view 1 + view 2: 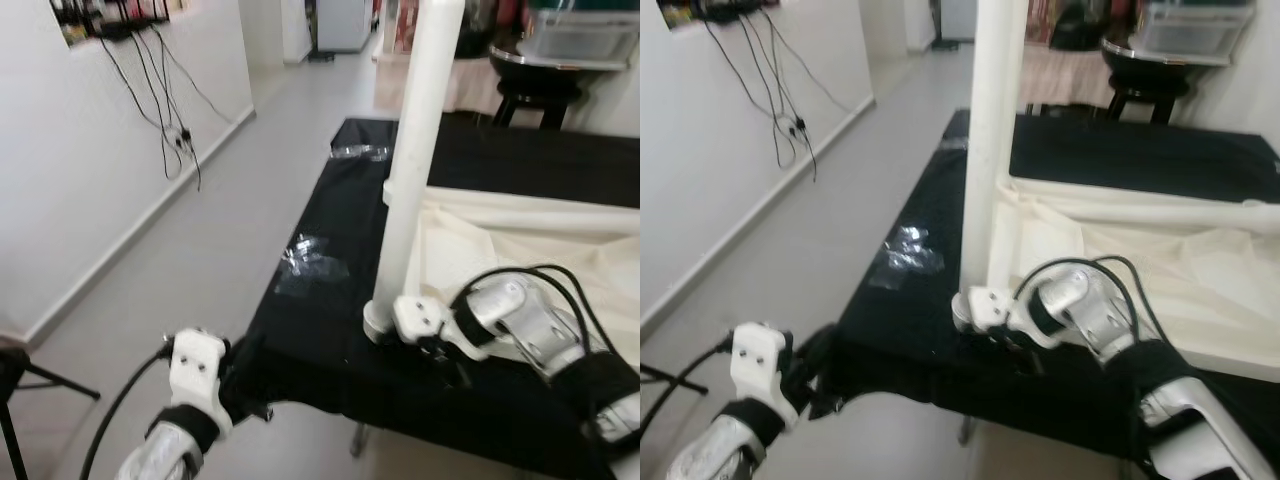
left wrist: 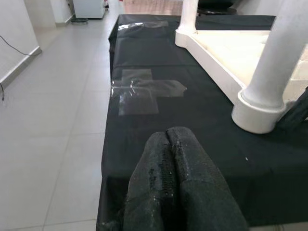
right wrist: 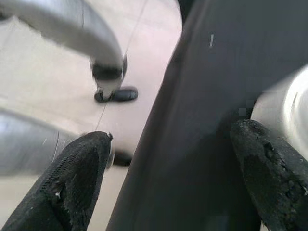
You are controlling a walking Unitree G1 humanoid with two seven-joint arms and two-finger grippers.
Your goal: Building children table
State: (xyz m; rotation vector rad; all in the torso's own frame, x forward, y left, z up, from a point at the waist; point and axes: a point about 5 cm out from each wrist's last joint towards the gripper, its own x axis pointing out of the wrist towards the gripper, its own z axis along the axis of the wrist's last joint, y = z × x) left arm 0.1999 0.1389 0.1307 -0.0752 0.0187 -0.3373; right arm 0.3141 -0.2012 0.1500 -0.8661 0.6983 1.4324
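A white children's table (image 1: 540,240) lies upside down on a black-covered table (image 1: 330,300). One white leg (image 1: 415,150) stands upright at its near left corner, ending in a round base (image 2: 260,113). My right gripper (image 1: 1015,350) is low at that base; in the right wrist view it (image 3: 171,134) is open, with the leg (image 3: 288,106) just beside one fingertip (image 3: 269,163) and the cloth edge between the fingers. My left gripper (image 2: 168,144) is shut on nothing, hovering at the near left edge of the black cloth (image 1: 250,385). A second leg (image 2: 188,14) stands at the far corner.
Clear tape strips (image 1: 310,262) lie on the cloth left of the leg, and another (image 1: 358,152) near the far corner. Grey floor (image 1: 200,250) runs along the left to a white wall with hanging cables (image 1: 165,100). A dark round stool (image 1: 535,85) stands behind.
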